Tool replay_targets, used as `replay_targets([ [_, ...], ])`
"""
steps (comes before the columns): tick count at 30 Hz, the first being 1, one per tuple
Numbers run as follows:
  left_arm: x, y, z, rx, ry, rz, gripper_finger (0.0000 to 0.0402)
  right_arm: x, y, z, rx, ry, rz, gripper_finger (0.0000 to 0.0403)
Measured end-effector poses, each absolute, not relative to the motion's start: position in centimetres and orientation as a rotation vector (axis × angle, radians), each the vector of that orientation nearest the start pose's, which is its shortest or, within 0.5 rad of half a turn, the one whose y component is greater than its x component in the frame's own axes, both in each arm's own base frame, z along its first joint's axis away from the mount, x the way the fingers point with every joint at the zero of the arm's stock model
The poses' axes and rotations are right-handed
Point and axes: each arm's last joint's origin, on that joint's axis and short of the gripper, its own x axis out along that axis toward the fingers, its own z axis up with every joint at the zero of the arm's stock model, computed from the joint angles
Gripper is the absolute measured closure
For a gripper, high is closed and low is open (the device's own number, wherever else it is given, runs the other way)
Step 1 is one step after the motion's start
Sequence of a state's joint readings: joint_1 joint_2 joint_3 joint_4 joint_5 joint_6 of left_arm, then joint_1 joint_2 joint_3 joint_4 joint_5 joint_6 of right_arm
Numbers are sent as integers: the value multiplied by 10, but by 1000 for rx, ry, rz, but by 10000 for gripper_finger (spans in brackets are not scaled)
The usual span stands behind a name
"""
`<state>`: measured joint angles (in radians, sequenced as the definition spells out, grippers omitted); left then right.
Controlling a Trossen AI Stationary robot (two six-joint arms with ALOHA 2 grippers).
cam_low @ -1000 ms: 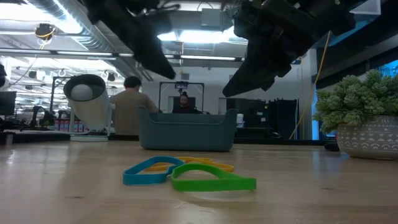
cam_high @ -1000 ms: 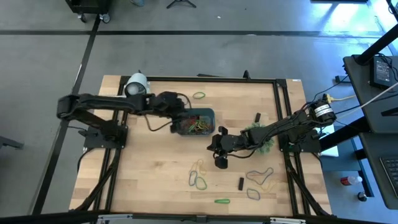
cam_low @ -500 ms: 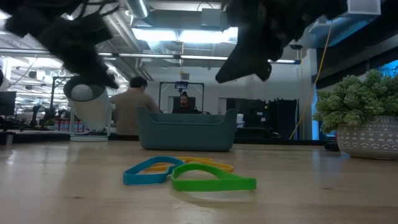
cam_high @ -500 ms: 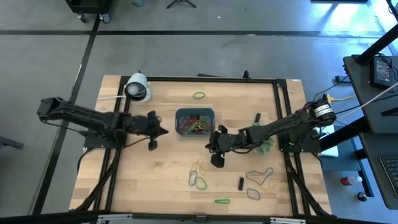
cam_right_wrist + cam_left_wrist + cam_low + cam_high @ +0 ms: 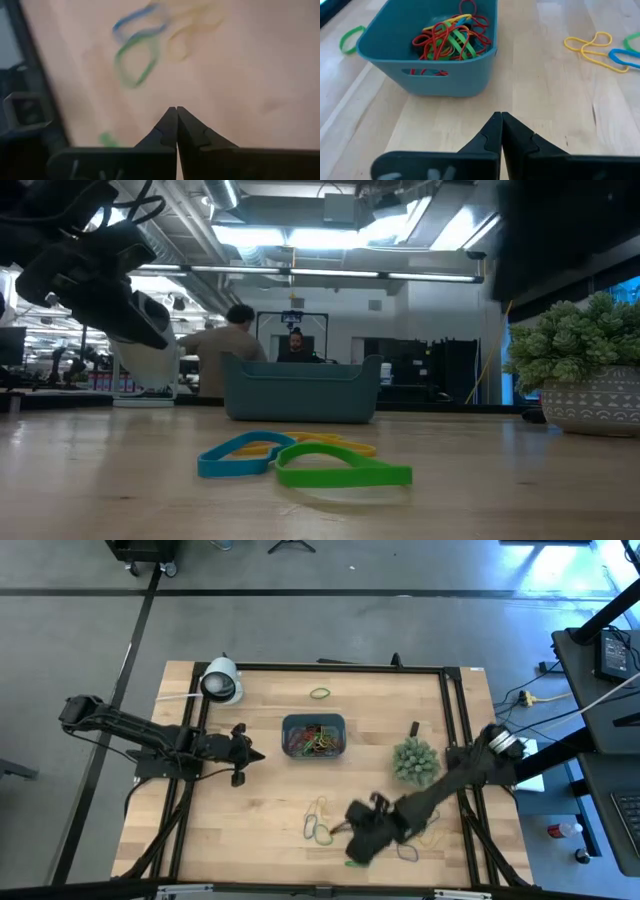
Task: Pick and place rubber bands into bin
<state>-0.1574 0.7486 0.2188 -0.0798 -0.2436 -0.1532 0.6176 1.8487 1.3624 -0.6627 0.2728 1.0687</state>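
Nearby, loose rubber bands (image 5: 318,821) lie beside closed right pincer (image 5: 357,849).

Bin (image 5: 314,736) sits mid-table, toward the far edge, with a tangle of rubber bands (image 5: 316,739) in it. One stray band (image 5: 320,693) lies behind the bin near the far edge. Plant ball (image 5: 416,761) to the bin's right. Dome object (image 5: 221,681) at the far-left corner. Left gripper (image 5: 256,752) just left of the bin. Right gripper (image 5: 357,851) near the front edge, between two loose band clusters (image 5: 318,820) (image 5: 420,836).
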Motion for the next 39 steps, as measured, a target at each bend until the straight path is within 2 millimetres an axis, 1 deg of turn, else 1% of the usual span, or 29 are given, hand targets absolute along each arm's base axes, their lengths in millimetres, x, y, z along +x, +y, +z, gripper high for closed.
replay_targets([
  [4, 146, -16, 156, -8, 589, 122, 400, 308, 253, 204, 486, 1104, -233, 402],
  [7, 146, -16, 156, 6, 589, 118, 399, 308, 276, 199, 443, 1129, -199, 401],
  [9, 146, -16, 156, 7, 589, 117, 400, 310, 289, 193, 380, 1137, -152, 398],
  [12, 146, -16, 156, 13, 590, 115, 400, 315, 299, 183, 294, 1150, -103, 387],
  [15, 146, -16, 156, 15, 590, 115, 399, 319, 303, 174, 284, 1158, -111, 374],
  [18, 146, -16, 156, 15, 591, 114, 400, 324, 299, 163, 291, 1176, -149, 357],
  [21, 146, -16, 156, 15, 591, 114, 399, 329, 295, 157, 318, 1182, -185, 337],
  [26, 146, -16, 156, 15, 591, 114, 400, 331, 293, 156, 332, 1182, -194, 303],
  [30, 146, -16, 156, 15, 591, 114, 399, 331, 293, 155, 331, 1183, -193, 284],
  [34, 146, -16, 156, 15, 591, 114, 400, 331, 293, 156, 316, 1182, -183, 276],
  [39, 146, -16, 156, 37, 593, 107, 399, 331, 293, 151, 322, 1177, -180, 278],
])
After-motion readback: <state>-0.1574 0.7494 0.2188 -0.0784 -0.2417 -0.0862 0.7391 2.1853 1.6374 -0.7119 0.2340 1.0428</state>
